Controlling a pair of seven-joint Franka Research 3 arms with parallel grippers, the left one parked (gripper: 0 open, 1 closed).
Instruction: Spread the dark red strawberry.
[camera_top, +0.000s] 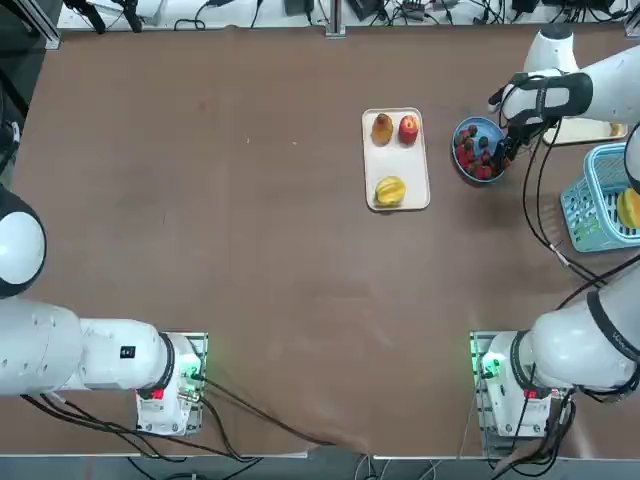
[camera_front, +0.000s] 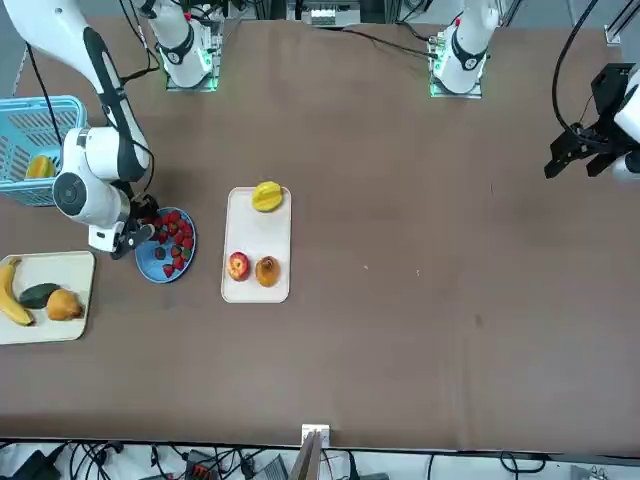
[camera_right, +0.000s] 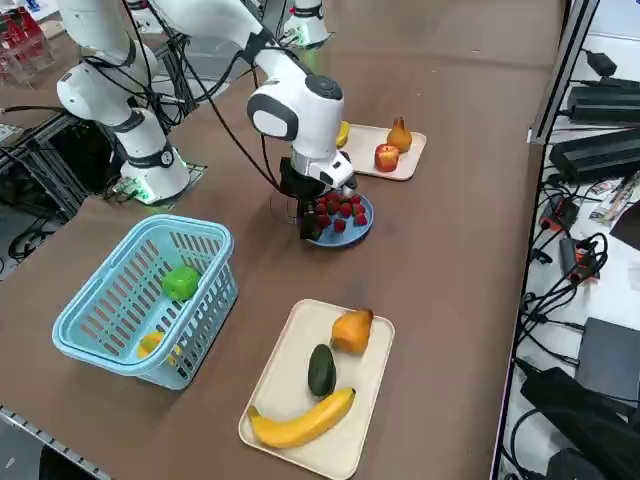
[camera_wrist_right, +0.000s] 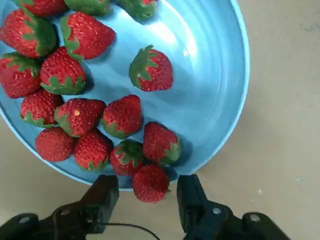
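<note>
The right tool (camera_wrist_right: 148, 200) hangs at the blue plate's (camera_wrist_right: 220, 75) rim, lower centre of the wrist view; fingers apart, straddling one strawberry (camera_wrist_right: 150, 183), not yet clamped.

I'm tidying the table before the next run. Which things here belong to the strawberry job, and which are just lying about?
In the job:
- strawberries
- blue plate holding them
- right gripper, low at the plate's edge, jaws open either side of one strawberry

Lying about:
- fruit tray
- blue basket
- banana tray
</note>
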